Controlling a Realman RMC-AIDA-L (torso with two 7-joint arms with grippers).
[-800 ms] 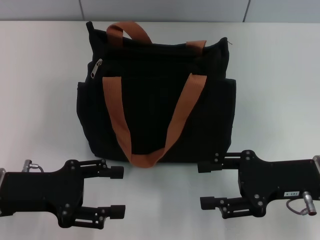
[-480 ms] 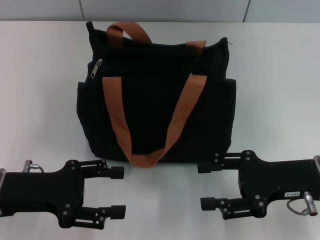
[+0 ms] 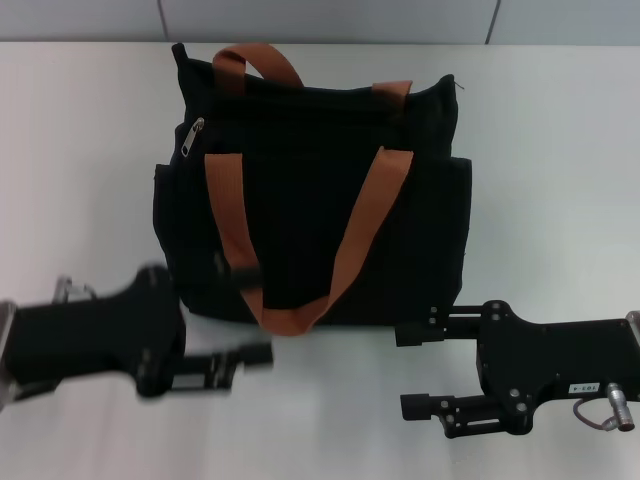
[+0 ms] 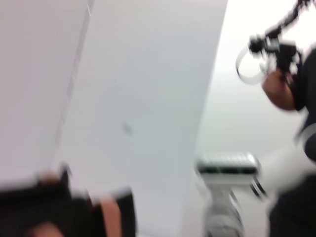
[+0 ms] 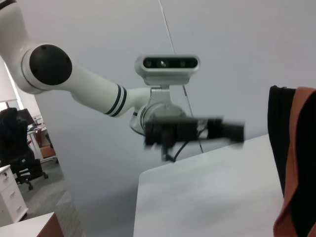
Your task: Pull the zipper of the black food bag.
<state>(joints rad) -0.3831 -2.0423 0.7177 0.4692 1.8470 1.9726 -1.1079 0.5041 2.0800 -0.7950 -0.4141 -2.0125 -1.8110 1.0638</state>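
**Left tool on the move, zipper untouched**

Left tool (image 3: 232, 320) is raised above the bench (image 3: 80, 150) at the front-left corner of the black food bag (image 3: 310, 190). It's motion-blurred; one finger lies over the bag's lower edge, the other over the bench, so I read the jaws as spread with nothing in them. Right tool (image 3: 425, 370) sits parked front-right, fingers apart and empty, upper finger just beside the bag's bottom edge.

Bag stands upright on the bench, opening at the top. Near strap handle (image 3: 300, 250) loops down across the face; second handle (image 3: 255, 60) arches at the far edge.

The zipper (image 3: 192, 135) pull is a small silver tab at the bag's far-left upper corner, well apart from both tools.

Handling, my call:
- Fabric is soft and will bunch or slide under pull, so bracing the body with the other tool looks wise.
- Tab is tiny, smooth metal, likely slippery. Pinch it flat near its base, then pull along the track.

Labels: small white sticker on the right tool's body, text too small to read. No bag branding visible.
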